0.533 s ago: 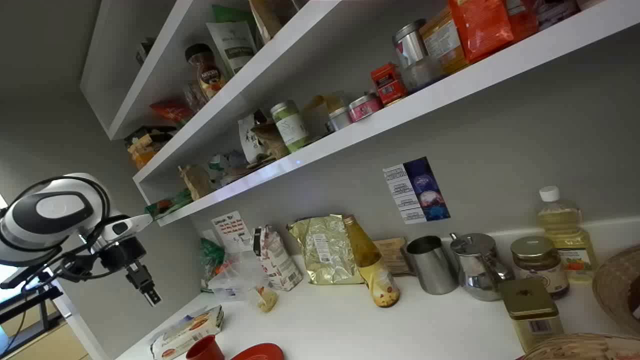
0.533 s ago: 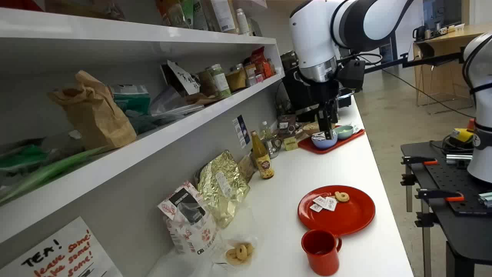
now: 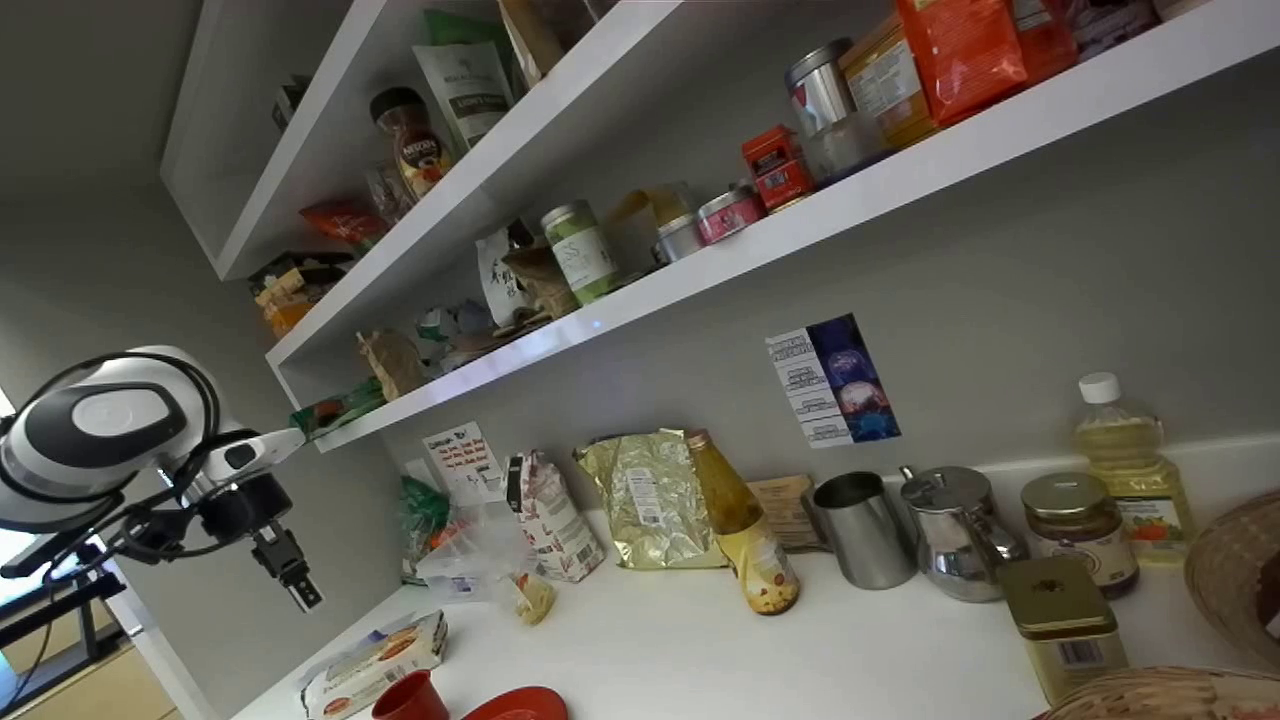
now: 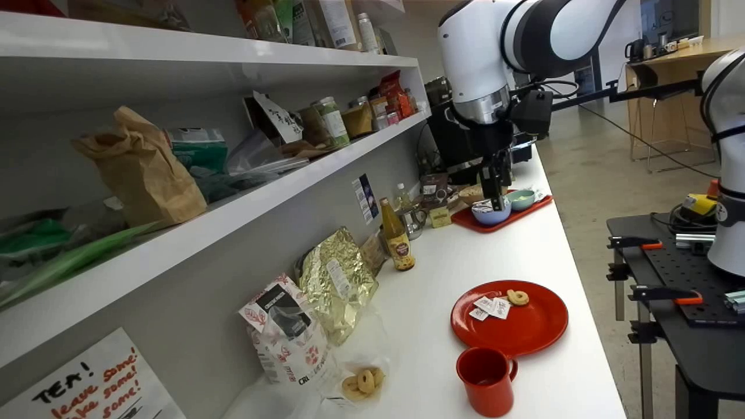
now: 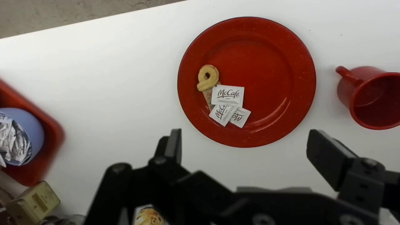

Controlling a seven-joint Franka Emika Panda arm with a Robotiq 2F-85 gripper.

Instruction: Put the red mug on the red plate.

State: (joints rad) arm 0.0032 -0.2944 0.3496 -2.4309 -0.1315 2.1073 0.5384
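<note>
The red mug [image 5: 372,97] stands upright on the white counter at the right of the wrist view, partly cut off by the edge, its handle toward the plate. It also shows in both exterior views [image 3: 408,698] [image 4: 490,389]. The red plate [image 5: 272,68] lies flat beside it with a gap between them. In both exterior views the plate [image 3: 522,704] [image 4: 538,323] also shows. A ring-shaped biscuit [image 5: 208,78] and several white packets [image 5: 227,95] lie on the plate. My gripper [image 5: 244,132] is open and empty, high above the counter [image 3: 303,598] [image 4: 495,195].
A red tray [image 4: 486,227] with a blue bowl [image 4: 492,216] and a green bowl [image 4: 522,201] stands at the far end. A yellow bottle [image 4: 397,238], a gold bag [image 4: 339,285] and a white bag [image 4: 289,331] line the wall. A shelf [image 4: 262,209] overhangs.
</note>
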